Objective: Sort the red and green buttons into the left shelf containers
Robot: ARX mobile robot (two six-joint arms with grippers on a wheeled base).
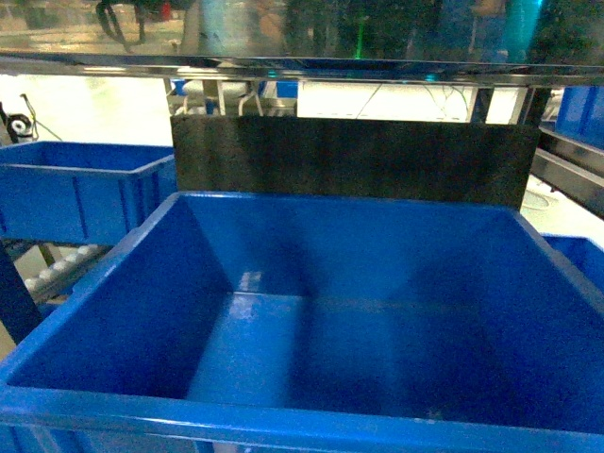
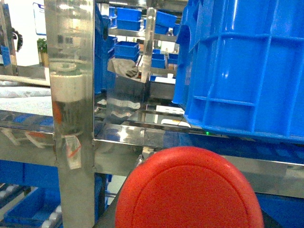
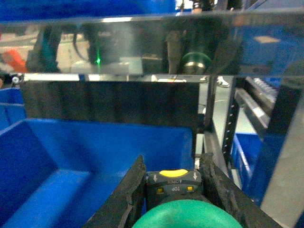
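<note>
The red button's (image 2: 190,190) mushroom cap fills the bottom of the left wrist view, held close before the camera. My left gripper (image 2: 187,221) is shut on it, and only dark slivers of its fingers (image 2: 108,219) show beside the cap. In the right wrist view, my right gripper (image 3: 173,166) is shut on the green button (image 3: 183,216), with the black fingers clamping its dark body above the near right part of a large blue container (image 3: 71,142). In the head view that deep blue container (image 1: 283,420) holds nothing, and neither gripper shows there.
A steel shelf (image 1: 283,66) runs low over the container, with a black panel (image 1: 349,156) behind it. More blue bins sit at left (image 1: 75,189) and right (image 1: 580,255). A steel upright (image 2: 71,95) and a blue bin's outer wall (image 2: 247,71) stand ahead of the left gripper.
</note>
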